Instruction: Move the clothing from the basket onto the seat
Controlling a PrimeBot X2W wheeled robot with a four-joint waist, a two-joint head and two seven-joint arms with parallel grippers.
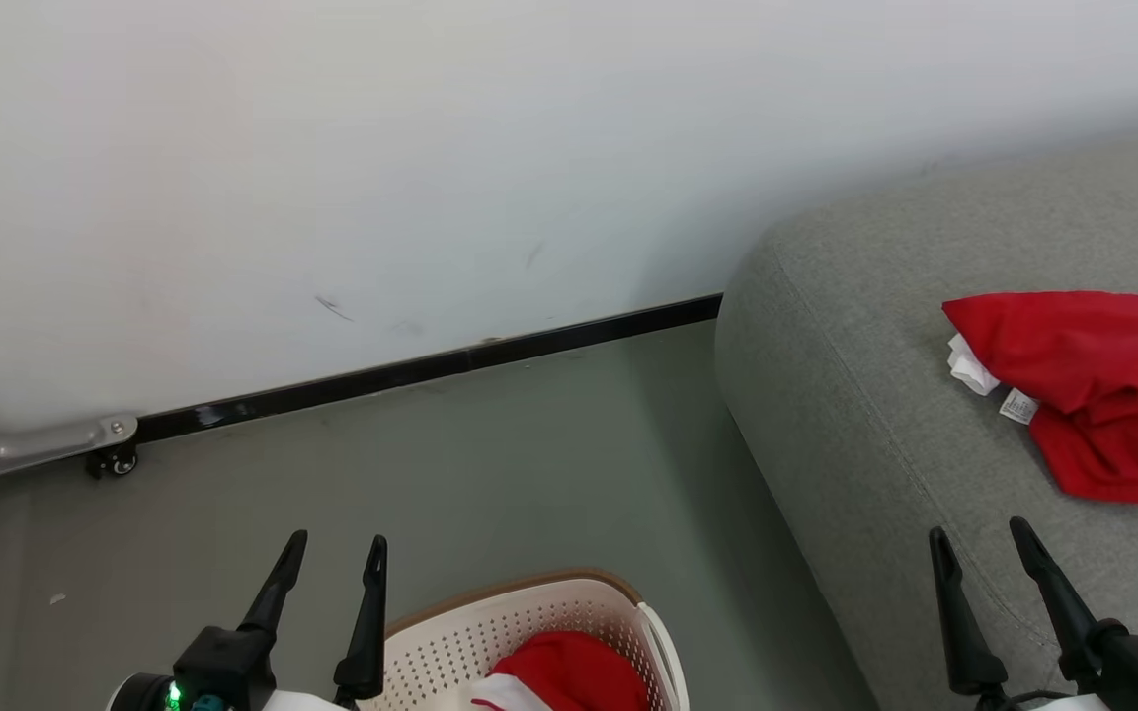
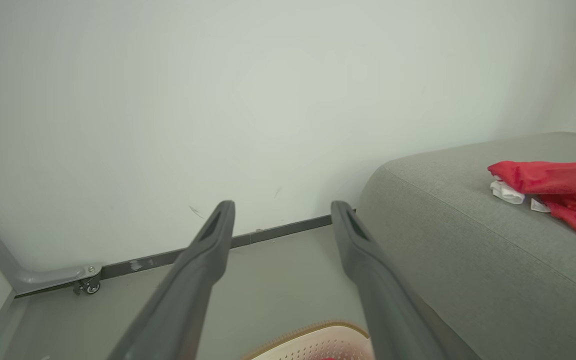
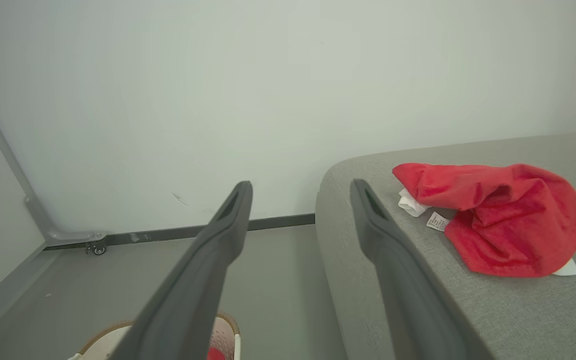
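Note:
One piece of red clothing (image 1: 1088,390) with white trim and a label lies crumpled on the grey seat (image 1: 855,415) at the right; it also shows in the wrist views (image 2: 560,192) (image 3: 498,220). More red clothing (image 1: 564,673) sits inside the cream basket (image 1: 475,632) at the bottom centre, on the floor beside the seat. My left gripper (image 1: 337,548) is open and empty, above the basket's left rim. My right gripper (image 1: 979,538) is open and empty over the seat's front edge, below the lying garment.
A white wall (image 1: 431,148) with a black skirting strip (image 1: 431,365) runs behind the grey-green floor (image 1: 490,474). A metal frame foot with a small caster (image 1: 113,459) stands at the far left corner.

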